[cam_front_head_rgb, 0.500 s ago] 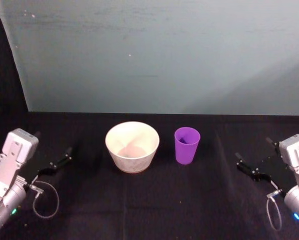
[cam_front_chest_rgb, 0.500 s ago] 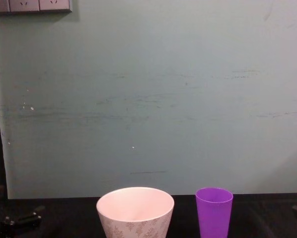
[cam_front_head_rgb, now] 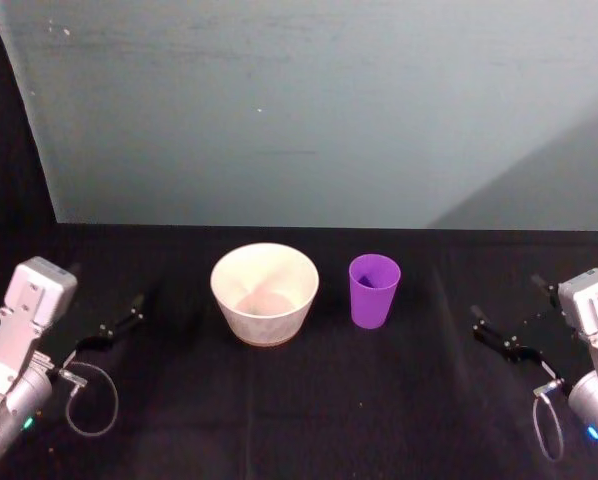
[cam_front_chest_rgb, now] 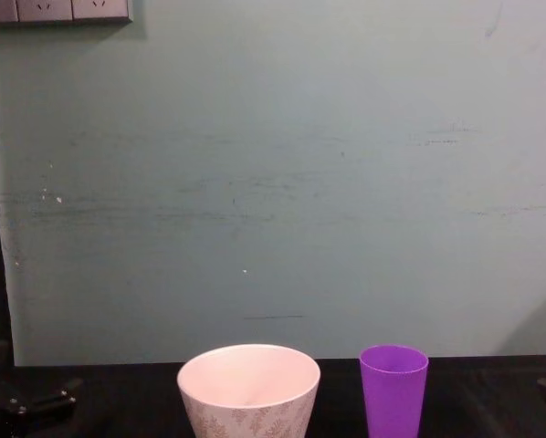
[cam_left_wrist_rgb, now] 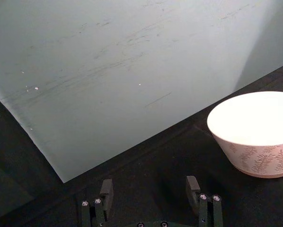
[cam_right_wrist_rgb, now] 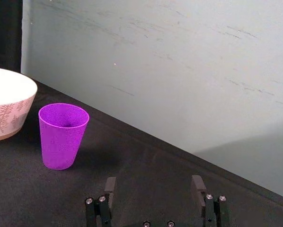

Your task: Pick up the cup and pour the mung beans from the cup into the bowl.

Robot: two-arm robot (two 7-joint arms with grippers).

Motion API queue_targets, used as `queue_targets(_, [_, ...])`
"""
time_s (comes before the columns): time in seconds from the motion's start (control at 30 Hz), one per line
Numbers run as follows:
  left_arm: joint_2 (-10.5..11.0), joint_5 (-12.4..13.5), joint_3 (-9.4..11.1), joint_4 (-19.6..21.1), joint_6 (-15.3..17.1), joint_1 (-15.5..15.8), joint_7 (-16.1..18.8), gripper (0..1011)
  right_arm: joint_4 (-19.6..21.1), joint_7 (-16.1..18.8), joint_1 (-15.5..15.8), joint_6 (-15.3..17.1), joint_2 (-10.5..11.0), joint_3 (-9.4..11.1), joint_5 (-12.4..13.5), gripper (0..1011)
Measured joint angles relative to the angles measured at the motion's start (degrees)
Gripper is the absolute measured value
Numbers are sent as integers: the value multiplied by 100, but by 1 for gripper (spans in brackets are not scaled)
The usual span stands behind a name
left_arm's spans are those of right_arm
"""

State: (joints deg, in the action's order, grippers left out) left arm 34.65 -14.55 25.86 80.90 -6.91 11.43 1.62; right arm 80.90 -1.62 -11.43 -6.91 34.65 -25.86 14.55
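Observation:
The purple cup (cam_front_head_rgb: 374, 290) stands upright on the black table, just right of the cream bowl (cam_front_head_rgb: 265, 293). Both also appear in the chest view, cup (cam_front_chest_rgb: 393, 390) beside bowl (cam_front_chest_rgb: 248, 392), whose leaf pattern shows on its outside. The bowl's inside looks pale and bare. My left gripper (cam_front_head_rgb: 119, 325) rests open at the table's left, well away from the bowl (cam_left_wrist_rgb: 255, 135). My right gripper (cam_front_head_rgb: 494, 335) stands open at the right, apart from the cup (cam_right_wrist_rgb: 63, 135), nothing between its fingers. The cup's contents are not visible.
A pale green wall (cam_front_head_rgb: 309, 110) rises right behind the black table (cam_front_head_rgb: 309, 400). Loose cable loops hang by each wrist, one at the left (cam_front_head_rgb: 89, 400) and one at the right (cam_front_head_rgb: 549, 425). Open tabletop lies in front of the bowl and cup.

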Motion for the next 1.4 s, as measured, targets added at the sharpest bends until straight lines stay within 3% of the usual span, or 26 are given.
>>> queue_targets(1.0, [0,0,0,0,0,0,0,1011,0,0,0,0,0,0,0,1004])
queue_targets(1.4, [0,0,0,0,0,0,0,1011,-570,479,-366,-154,-585,-248,-191,1004])
